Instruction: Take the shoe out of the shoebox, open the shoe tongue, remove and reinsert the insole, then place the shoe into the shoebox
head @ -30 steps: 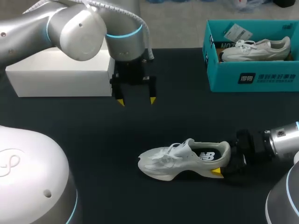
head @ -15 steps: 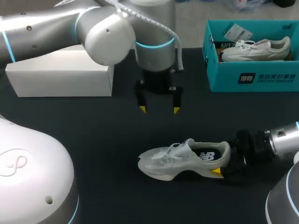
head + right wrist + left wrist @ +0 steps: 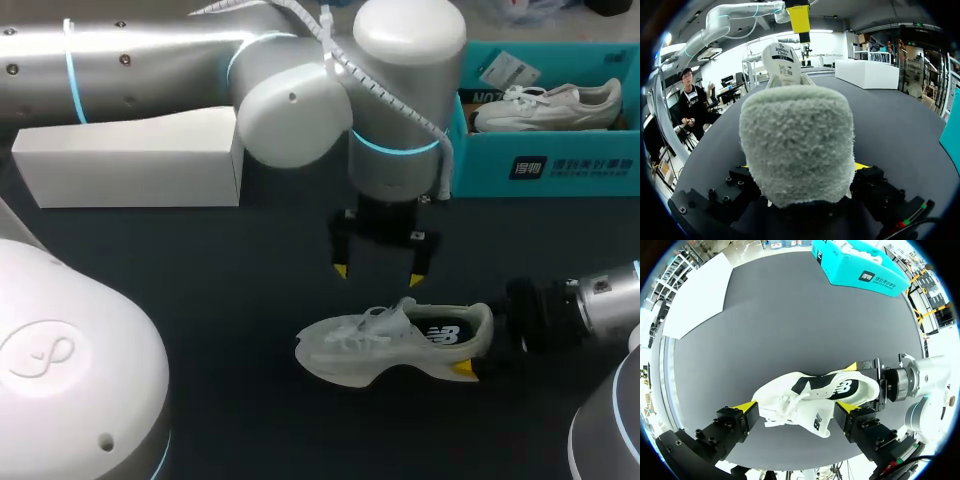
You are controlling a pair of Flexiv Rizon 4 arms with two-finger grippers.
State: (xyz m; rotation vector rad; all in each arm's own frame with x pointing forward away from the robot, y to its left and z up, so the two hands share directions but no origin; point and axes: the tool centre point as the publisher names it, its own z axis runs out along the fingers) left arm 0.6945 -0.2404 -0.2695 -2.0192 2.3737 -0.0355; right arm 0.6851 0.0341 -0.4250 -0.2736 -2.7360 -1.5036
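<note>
R gripper (image 3: 802,167) clamps shoe (image 3: 390,340) heel as anchor; L gripper (image 3: 379,275) spread wide above tongue (image 3: 405,308), prob to pull it open.

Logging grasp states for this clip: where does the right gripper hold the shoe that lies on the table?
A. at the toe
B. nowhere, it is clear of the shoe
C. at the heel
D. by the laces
C: in the head view the right gripper comes in from the right and closes on the heel end of the shoe, while the left gripper hangs open above the laces.
</note>
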